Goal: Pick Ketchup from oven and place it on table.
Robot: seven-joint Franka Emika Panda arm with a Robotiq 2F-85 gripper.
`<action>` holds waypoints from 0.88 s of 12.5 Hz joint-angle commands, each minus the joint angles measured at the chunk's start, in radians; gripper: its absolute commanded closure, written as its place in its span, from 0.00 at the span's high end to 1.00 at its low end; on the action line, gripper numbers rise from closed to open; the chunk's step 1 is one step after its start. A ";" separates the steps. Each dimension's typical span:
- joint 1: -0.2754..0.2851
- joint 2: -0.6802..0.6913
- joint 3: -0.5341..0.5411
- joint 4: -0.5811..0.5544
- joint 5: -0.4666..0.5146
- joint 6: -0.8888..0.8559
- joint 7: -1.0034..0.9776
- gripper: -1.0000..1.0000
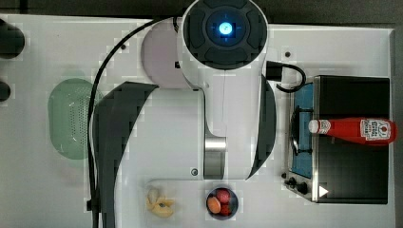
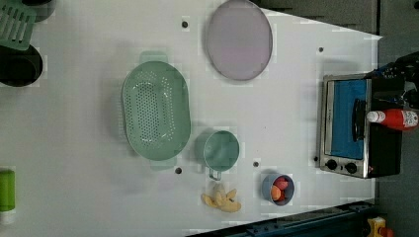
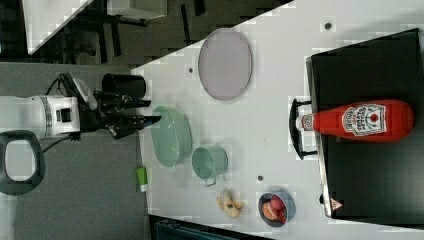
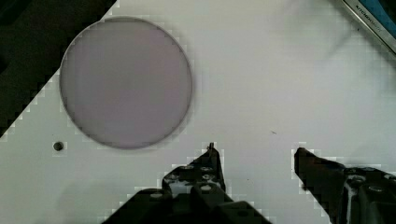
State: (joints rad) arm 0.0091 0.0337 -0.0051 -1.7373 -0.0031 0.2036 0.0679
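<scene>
Ketchup point(image 1: 354, 130) lay on the oven point(image 1: 351, 185) roof, cap over the door, so the empty pincer point(image 4: 254, 156) hung wide above the tabletop point(image 4: 261, 84), well apart from it.

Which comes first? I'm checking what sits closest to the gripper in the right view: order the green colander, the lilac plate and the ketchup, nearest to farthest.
From the gripper, in the right view:
1. Green colander, right beside its fingertips.
2. Lilac plate, farther right and up.
3. Ketchup, far right, lying on the oven.
</scene>
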 commanded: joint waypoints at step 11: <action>-0.153 -0.029 -0.280 -0.067 -0.006 -0.004 -0.045 1.00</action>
State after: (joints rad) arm -0.1274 0.0180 -0.3145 -1.8066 0.0014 0.1464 0.0679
